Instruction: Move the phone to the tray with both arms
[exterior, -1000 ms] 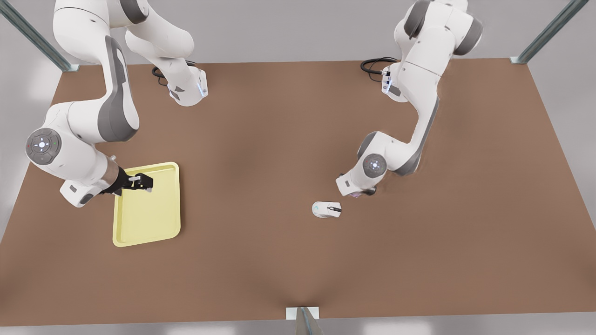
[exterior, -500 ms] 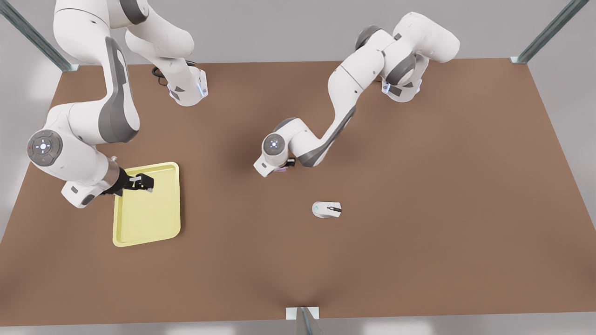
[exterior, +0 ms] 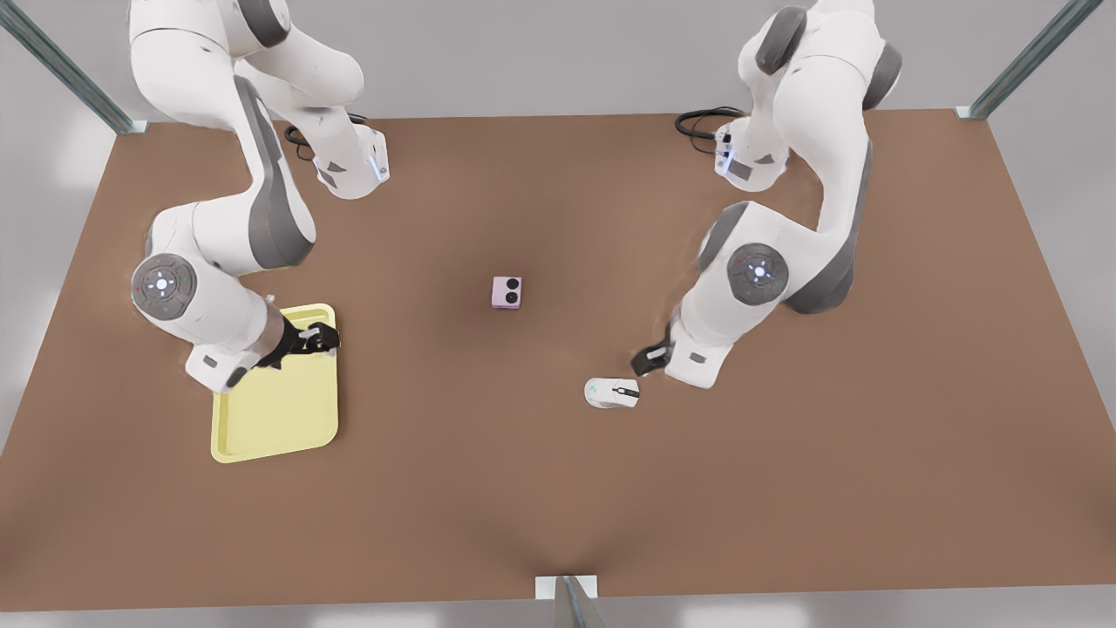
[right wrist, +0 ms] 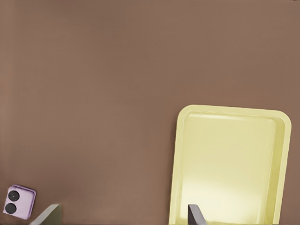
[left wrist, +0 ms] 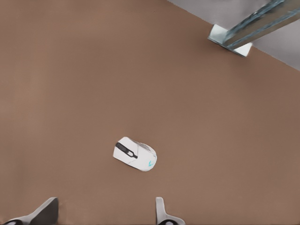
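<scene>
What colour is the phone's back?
Pale pink-lilac with two black circles on the phone, clearest in the right wrist view.

Even, soft overhead light; faint diffuse shadows under arms at frame centre; no glare; slight smoothing blur.

phone: pink-lilac slab, flat mid-table, camera circles up | tray: pale yellow, well apart

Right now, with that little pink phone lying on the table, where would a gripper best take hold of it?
Probably from straight above, fingers closing across two opposite side edges. The phone lies flat and face down on the table, apart from the mouse and tray. The right gripper, open over the tray's edge, seems suited; the left gripper hovers open near the mouse.
</scene>
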`<action>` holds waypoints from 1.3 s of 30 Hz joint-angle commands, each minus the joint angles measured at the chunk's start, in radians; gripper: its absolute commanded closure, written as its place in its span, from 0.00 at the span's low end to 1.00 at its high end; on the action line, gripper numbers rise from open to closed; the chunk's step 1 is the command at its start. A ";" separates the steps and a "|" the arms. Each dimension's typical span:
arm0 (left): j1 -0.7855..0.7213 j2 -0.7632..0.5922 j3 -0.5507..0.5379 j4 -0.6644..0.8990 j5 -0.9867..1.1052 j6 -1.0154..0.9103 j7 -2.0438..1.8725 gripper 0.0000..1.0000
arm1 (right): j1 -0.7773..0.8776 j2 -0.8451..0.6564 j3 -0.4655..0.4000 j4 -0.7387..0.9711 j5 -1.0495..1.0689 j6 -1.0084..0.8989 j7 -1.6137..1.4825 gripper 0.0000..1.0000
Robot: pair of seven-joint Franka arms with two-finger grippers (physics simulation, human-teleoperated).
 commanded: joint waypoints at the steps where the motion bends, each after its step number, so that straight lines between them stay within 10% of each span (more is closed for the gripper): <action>1: 0.101 -0.055 0.078 0.001 0.089 -0.383 0.843 0.01 | 0.073 0.003 0.002 -0.019 0.020 0.030 0.256 0.00; 4: 0.177 -0.394 0.124 -0.532 0.040 -0.034 0.799 0.00 | 0.186 0.001 0.003 -0.103 0.046 0.119 0.537 0.00; 9: 0.174 -0.326 0.107 -0.236 -0.100 -0.305 0.759 0.00 | 0.357 0.032 0.003 -0.244 0.049 0.290 1.103 0.00; 16: 0.171 -0.245 0.107 -0.236 -0.105 -0.276 0.759 0.00 | 0.438 0.093 0.009 -0.378 0.101 0.518 1.385 0.00; 23: 0.167 -0.237 0.106 -0.236 -0.104 -0.271 0.760 0.00 | 0.443 0.154 0.069 -0.570 0.149 0.874 1.324 0.00; 39: 0.167 -0.196 0.064 -0.194 -0.129 -0.229 0.771 0.00 | 0.467 0.194 0.071 -0.591 -0.040 0.787 1.091 0.00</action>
